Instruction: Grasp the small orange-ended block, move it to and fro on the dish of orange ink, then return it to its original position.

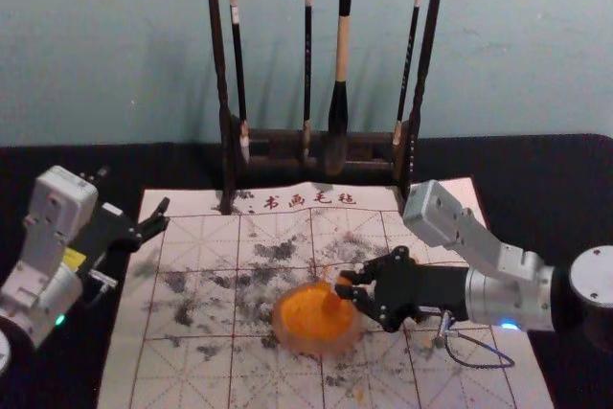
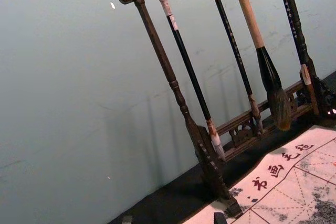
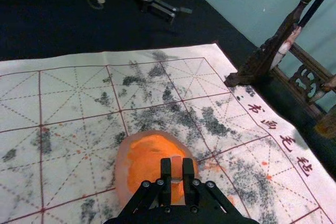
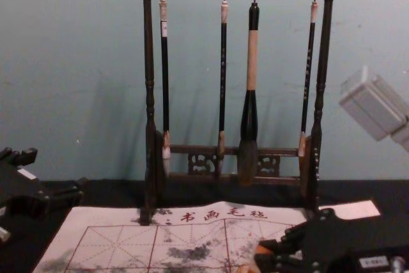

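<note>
Ink-blotched felt (image 1: 196, 380), dish (image 1: 287, 334) under right gripper's (image 1: 343, 284) block (image 3: 177, 169), left gripper (image 1: 134, 191) aside

Slim brushes (image 1: 307, 64): three
Thick brush (image 1: 342, 55): one
Brush rack (image 1: 219, 55): one
Characters (image 1: 309, 200): four
Mat (image 1: 187, 361): one
Ink dish (image 1: 280, 321): one
Block (image 3: 177, 167): one

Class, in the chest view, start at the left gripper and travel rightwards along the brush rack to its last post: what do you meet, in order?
Left gripper → rack's left post → white-topped slim brush → second slim brush → thick brush → third slim brush → rack's right post
</note>
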`<action>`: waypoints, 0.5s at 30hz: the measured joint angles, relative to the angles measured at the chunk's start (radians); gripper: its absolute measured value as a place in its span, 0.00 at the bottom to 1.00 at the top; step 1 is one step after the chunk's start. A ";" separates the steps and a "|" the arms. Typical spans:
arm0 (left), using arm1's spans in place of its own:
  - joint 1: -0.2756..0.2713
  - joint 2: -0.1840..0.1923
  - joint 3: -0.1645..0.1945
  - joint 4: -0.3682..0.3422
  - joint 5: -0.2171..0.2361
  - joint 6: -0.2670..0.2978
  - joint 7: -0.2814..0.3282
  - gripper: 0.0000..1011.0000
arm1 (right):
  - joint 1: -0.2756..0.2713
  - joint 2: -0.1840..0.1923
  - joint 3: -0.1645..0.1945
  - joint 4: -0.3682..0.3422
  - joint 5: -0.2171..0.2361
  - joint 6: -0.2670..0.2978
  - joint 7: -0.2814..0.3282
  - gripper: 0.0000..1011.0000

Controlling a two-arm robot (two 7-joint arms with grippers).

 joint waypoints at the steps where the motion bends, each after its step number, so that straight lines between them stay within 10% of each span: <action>1: 0.000 0.000 0.000 0.000 0.000 0.000 0.000 0.99 | -0.003 0.003 0.001 -0.004 0.001 0.000 0.001 0.10; 15: 0.000 0.000 0.000 0.000 0.000 0.000 0.000 0.99 | -0.047 0.043 0.001 -0.070 0.018 -0.001 0.019 0.10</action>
